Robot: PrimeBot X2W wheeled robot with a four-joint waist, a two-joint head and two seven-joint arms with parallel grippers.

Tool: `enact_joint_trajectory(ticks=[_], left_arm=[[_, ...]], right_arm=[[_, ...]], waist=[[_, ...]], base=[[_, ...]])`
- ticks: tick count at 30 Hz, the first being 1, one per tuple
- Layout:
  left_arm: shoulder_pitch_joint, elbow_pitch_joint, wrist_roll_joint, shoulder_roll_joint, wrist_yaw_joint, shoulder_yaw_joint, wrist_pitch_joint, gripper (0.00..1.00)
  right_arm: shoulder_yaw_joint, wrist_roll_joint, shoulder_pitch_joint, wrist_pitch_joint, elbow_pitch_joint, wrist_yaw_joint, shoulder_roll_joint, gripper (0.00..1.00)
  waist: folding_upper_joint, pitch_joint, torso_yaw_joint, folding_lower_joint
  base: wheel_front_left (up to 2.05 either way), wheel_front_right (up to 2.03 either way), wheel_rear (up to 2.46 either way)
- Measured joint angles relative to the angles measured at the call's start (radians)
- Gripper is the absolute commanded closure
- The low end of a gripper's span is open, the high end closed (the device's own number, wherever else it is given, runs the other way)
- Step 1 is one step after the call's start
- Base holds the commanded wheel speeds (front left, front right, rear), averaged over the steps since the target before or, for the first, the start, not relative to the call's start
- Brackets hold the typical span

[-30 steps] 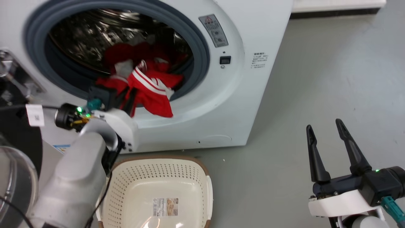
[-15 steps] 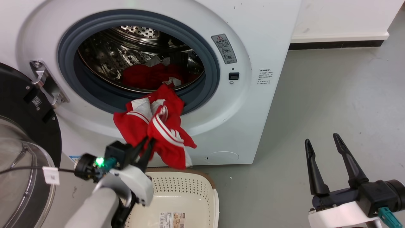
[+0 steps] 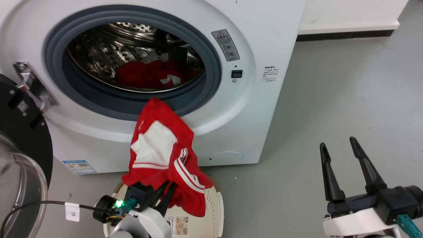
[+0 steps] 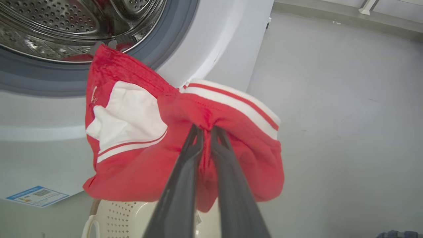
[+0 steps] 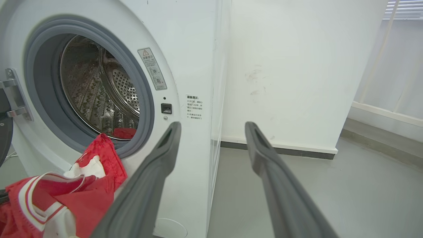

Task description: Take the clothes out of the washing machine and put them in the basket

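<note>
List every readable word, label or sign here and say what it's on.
"!" in a triangle: heads the warning sticker on the washer. The print below it is too small to read.
On the washer front, the Chinese notice: too blurred to read.
At the washer's foot, the blue label: too small to read.
In the basket, the bottom label: too small to read.
On the cable, the white tag: marks unreadable.

Left gripper (image 3: 170, 182): 2 long dark tapered fingers, black base block, white housing, green LED (image 3: 118, 203), teal connector (image 3: 130, 203), black cable (image 3: 39, 205) with white tag (image 3: 72, 212). Right gripper (image 3: 337, 142): same 2 dark fingers, black block, white housing, teal plug (image 3: 408, 225).
</note>
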Motion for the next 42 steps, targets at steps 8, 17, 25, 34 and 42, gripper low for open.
enact_joint_trajectory(ticks=[8,17,25,34,42], left_arm=[[-0.004,0.126,-0.015,-0.033,-0.011,-0.009,-0.016,1.00],[-0.121,0.352,-0.020,-0.085,-0.045,0.009,-0.052,1.00],[-0.253,0.553,-0.017,-0.126,-0.074,0.015,-0.062,1.00],[-0.404,0.773,0.005,-0.145,-0.090,-0.012,-0.060,1.00],[-0.488,0.873,0.011,-0.147,-0.080,-0.027,-0.011,1.00]], right_arm=[[0.002,0.000,-0.062,0.000,-0.013,0.000,0.000,0.00],[-0.004,0.002,-0.146,0.000,-0.034,0.000,0.000,0.00],[-0.015,0.016,-0.211,0.000,-0.051,0.000,0.000,0.00],[-0.030,0.026,-0.281,0.000,-0.074,0.000,0.000,0.00],[-0.044,0.031,-0.319,0.000,-0.090,0.000,0.000,0.00]], waist=[[0.0000,0.087,-0.026,0.0002],[0.0000,0.226,-0.061,0.0003],[0.0000,0.357,-0.087,0.0003],[0.0000,0.507,-0.102,0.0003],[0.0000,0.623,-0.110,0.0003]], base=[[0.00,0.00,0.00],[0.00,0.00,0.00],[0.00,0.00,0.00],[0.00,0.00,0.00],[0.00,0.00,0.00]])
